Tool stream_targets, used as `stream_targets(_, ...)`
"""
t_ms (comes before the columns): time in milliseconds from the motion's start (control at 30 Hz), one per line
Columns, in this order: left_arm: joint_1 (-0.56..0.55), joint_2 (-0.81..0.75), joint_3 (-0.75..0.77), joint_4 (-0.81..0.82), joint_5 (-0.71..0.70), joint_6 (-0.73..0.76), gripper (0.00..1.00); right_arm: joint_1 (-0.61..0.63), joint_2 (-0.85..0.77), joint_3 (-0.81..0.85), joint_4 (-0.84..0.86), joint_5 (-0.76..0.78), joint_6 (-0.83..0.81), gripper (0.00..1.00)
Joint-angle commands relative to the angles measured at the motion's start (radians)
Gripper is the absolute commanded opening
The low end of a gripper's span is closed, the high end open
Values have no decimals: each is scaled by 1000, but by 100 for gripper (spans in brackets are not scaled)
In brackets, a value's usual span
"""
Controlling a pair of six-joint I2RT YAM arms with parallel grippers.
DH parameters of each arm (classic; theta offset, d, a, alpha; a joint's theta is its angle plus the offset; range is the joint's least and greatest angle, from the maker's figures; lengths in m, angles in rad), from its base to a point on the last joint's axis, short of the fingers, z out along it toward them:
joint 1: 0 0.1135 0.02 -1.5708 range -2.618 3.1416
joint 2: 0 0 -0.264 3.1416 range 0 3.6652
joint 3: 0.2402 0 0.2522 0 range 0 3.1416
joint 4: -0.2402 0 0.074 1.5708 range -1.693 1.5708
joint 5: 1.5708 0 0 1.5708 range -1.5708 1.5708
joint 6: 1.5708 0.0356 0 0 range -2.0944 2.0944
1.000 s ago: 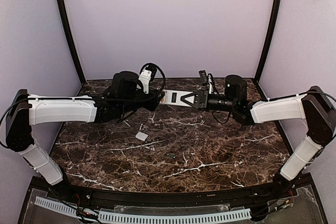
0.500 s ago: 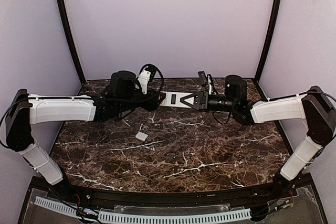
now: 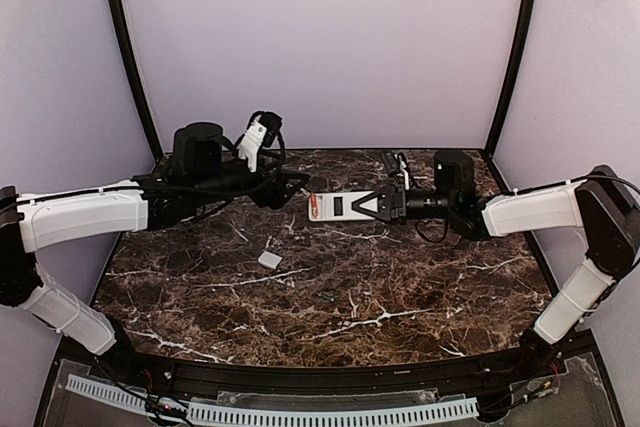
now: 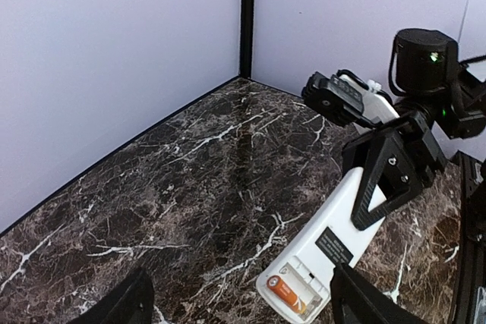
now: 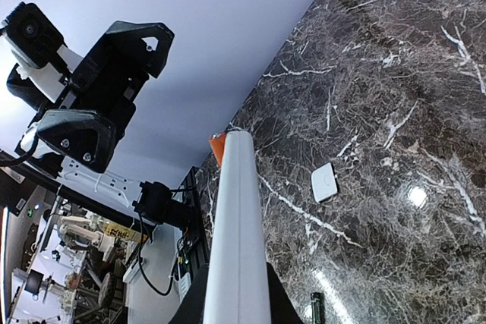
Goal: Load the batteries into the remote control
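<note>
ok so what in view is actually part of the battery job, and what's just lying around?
Job: remote control, held in the right tool; orange battery in its bay; loose dark battery on the table.
Lying about: small white flat piece, possibly the battery cover.

We see a dark brown bench [image 3: 420,287] veined with white. Left of its middle lies a small flat white rectangular piece [image 3: 269,259]. Pale lilac walls [image 3: 320,37] close the back and sides, with black posts [image 3: 128,57] at the corners. A white slotted strip [image 3: 330,413] runs along the near edge.
</note>
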Motion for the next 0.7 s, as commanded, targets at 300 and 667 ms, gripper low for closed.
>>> stream_targets(300,1,-175,-185,-101,358,436,56,-8,-44,-29,-9,-230,-25,0)
stream_targets(667,-68,-150,-191,-96,285,566,40,18,-24,-3,-63,-245,-68,0)
